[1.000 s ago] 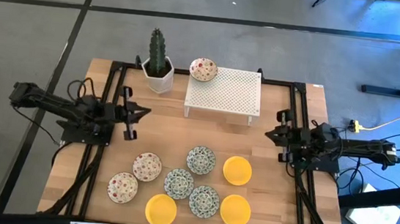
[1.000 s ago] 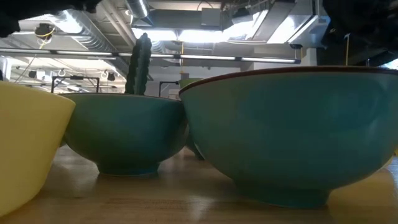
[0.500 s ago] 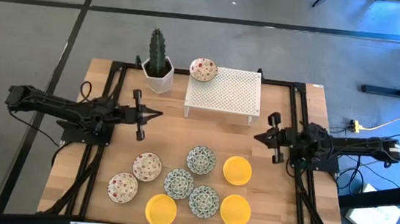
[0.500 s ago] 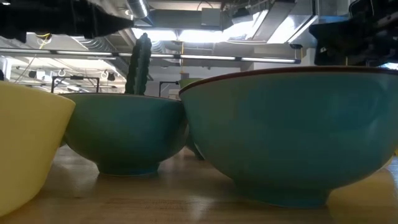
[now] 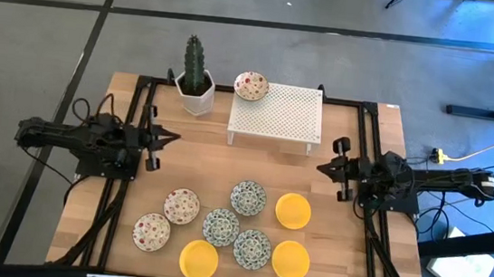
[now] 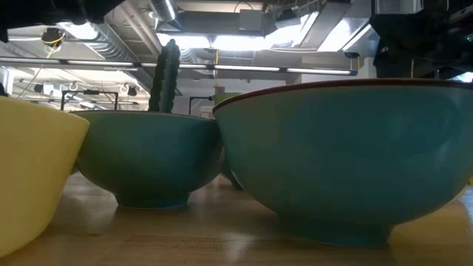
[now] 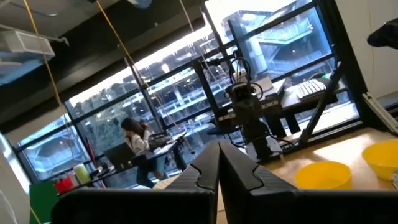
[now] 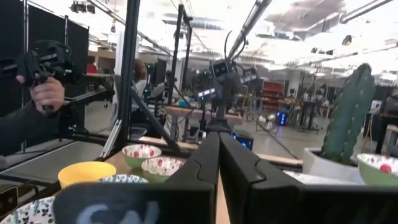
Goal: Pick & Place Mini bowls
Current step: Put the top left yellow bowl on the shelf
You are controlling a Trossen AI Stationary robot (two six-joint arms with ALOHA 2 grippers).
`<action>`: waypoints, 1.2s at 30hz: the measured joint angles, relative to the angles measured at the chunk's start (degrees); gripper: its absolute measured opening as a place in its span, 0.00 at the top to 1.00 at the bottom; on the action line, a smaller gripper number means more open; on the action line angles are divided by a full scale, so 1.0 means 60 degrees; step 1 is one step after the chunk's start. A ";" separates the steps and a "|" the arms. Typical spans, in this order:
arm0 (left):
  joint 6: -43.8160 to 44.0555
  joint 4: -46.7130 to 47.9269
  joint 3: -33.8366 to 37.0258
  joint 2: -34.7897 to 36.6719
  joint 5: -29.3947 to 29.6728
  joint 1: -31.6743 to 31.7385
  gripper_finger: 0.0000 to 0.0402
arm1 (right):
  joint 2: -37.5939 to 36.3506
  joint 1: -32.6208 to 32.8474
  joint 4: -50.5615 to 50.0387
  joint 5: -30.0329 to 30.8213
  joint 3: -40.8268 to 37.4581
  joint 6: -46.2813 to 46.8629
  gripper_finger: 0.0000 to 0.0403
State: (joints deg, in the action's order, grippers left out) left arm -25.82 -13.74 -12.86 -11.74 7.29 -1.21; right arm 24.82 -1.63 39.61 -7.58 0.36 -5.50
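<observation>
In the high view nine mini bowls show. Eight sit on their bases on the table's near half: yellow ones point(image 5: 293, 210), point(image 5: 291, 260), point(image 5: 198, 259), blue-green ones point(image 5: 248, 198), point(image 5: 220, 226), point(image 5: 252, 247), and red-specked ones point(image 5: 181, 206), point(image 5: 152, 232). A third red-specked bowl point(image 5: 251, 85) rests on the left far corner of the white perforated rack point(image 5: 277, 114). My left gripper point(image 5: 167, 136) hovers over the table's left middle, shut point(image 7: 219, 163). My right gripper point(image 5: 324, 168) hovers at the right middle, shut point(image 8: 219, 155). Both point inward, well apart from the bowls.
A cactus in a white pot point(image 5: 196, 84) stands at the far left beside the rack. Bare wood lies between the two grippers, in front of the rack. The low view is filled by bowl walls point(image 6: 347, 155). A person point(image 8: 37, 106) stands beyond the table.
My left gripper reached toward the table's middle, then drew back toward the left edge, ending slightly left of where it began. My right gripper moved a little toward the table's middle. No bowl moved.
</observation>
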 joint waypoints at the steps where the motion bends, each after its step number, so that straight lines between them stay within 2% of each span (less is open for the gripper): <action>1: -0.0039 0.0093 0.0000 0.0122 0.0009 0.0000 1.00 | 0.0049 0.0000 -0.0006 0.0001 0.0000 0.0022 0.96; 11: -0.0147 0.0186 0.0000 0.0117 0.0226 0.0000 0.97 | 0.0230 0.0000 0.0463 0.0080 0.0015 0.0668 0.96; 14: -0.0146 0.0186 0.0000 0.0119 0.0226 0.0000 0.98 | 0.0307 0.0056 -0.0283 0.0082 0.0560 0.0994 0.96; 16: -0.0146 0.0190 0.0000 0.0119 0.0226 0.0000 0.98 | 0.0540 0.0249 -0.1403 0.0321 0.1257 0.0990 0.97; 21: 0.0058 0.0190 0.0000 0.0119 0.0232 0.0000 0.99 | 0.1748 0.0969 -0.5893 0.2247 0.3987 0.1025 0.99; 26: 0.0205 0.0293 0.0000 0.0119 0.0233 0.0000 0.99 | 0.3525 0.1804 -1.0240 0.3382 0.7057 0.1613 0.97; 30: 0.0224 0.0492 0.0000 0.0112 0.0299 0.0000 0.99 | 0.5177 0.2650 -1.2611 0.4465 0.9288 0.1926 0.98; 34: 0.0459 0.0742 0.0000 0.0101 0.0342 0.0000 0.98 | 0.6628 0.3274 -1.4331 0.4651 1.1066 0.2557 0.97; 36: 0.0469 0.0847 0.0000 0.0101 0.0342 0.0000 0.98 | 0.7181 0.3438 -1.5340 0.4489 1.1764 0.3361 0.95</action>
State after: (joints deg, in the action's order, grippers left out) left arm -23.01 -8.65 -12.86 -11.14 9.34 -1.21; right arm 67.90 19.00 -52.43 19.36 70.95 14.67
